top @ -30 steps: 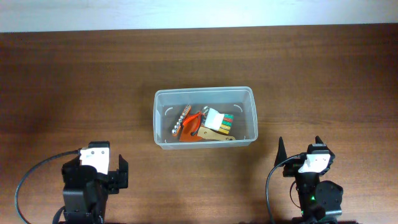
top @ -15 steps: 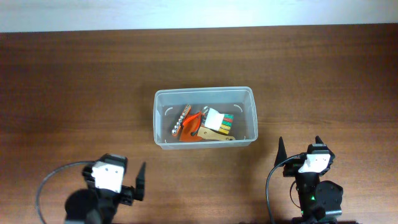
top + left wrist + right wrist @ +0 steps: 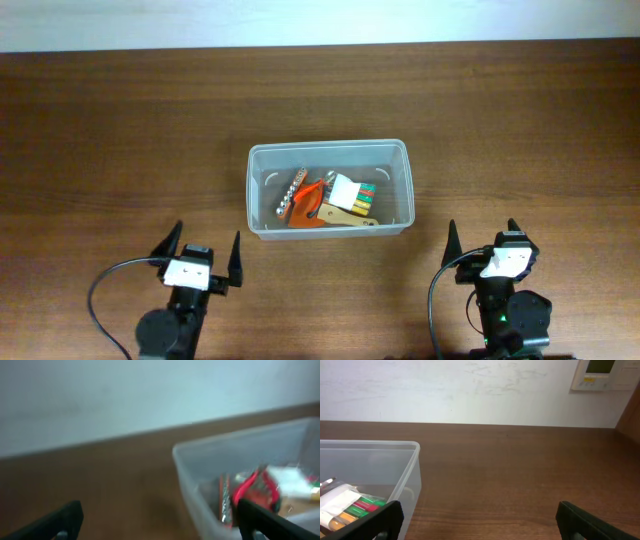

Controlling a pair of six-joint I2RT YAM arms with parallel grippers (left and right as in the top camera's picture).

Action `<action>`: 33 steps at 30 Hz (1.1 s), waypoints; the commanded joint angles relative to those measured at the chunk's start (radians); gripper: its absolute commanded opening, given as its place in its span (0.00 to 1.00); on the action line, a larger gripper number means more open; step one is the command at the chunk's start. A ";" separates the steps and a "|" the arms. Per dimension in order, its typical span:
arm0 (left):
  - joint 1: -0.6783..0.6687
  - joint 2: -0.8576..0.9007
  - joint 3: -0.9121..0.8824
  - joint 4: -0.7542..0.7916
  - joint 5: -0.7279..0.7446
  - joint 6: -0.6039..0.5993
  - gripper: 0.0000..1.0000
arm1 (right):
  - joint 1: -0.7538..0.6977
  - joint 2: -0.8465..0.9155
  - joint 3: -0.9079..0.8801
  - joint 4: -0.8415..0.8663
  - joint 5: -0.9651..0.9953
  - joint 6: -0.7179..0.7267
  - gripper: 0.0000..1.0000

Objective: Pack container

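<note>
The left hand (image 3: 209, 230) is wide open and holds nothing. Its two dark fingers (image 3: 238, 255) point toward the far side of the counter (image 3: 120, 130), with bare wood between them. It sits near the front edge, to the left of and a little in front of the container (image 3: 249, 190), and it does not touch it. In its own wrist view, which is blurred, the left hand (image 3: 159, 505) shows only as two black finger ends at the bottom corners. The container (image 3: 235, 440) lies ahead of it and to the right, and something red (image 3: 252, 489) can be seen through the clear wall.

The right hand (image 3: 481, 224) is also spread wide and empty. It is near the front edge, just in front of and to the right of the container's near right corner, apart from it. In the right wrist view the right hand (image 3: 479, 506) has open counter ahead of it, and the corner of the container (image 3: 415, 450) stands to the left.

The container rests upright near the middle of the counter, its long side running left to right. Inside it lie a row of small metal bits (image 3: 290, 196) at the left, an orange-handled tool (image 3: 308, 207) beside them, a white pack with coloured strips (image 3: 352, 192) toward the right, and a tan piece (image 3: 345, 216) along the near wall. A black cable (image 3: 105, 290) loops out from the left arm. A pale wall panel (image 3: 602, 374) hangs on the white wall beyond the counter.
</note>
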 commanded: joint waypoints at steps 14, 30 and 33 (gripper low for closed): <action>-0.002 -0.008 -0.011 -0.003 -0.080 0.005 0.99 | 0.006 -0.006 -0.009 -0.001 0.016 0.006 0.99; -0.002 -0.008 -0.011 -0.003 -0.079 0.005 0.99 | 0.006 -0.006 -0.009 -0.001 0.016 0.006 0.99; -0.002 -0.008 -0.011 -0.003 -0.080 0.005 0.99 | 0.006 -0.006 -0.009 -0.001 0.016 0.006 0.99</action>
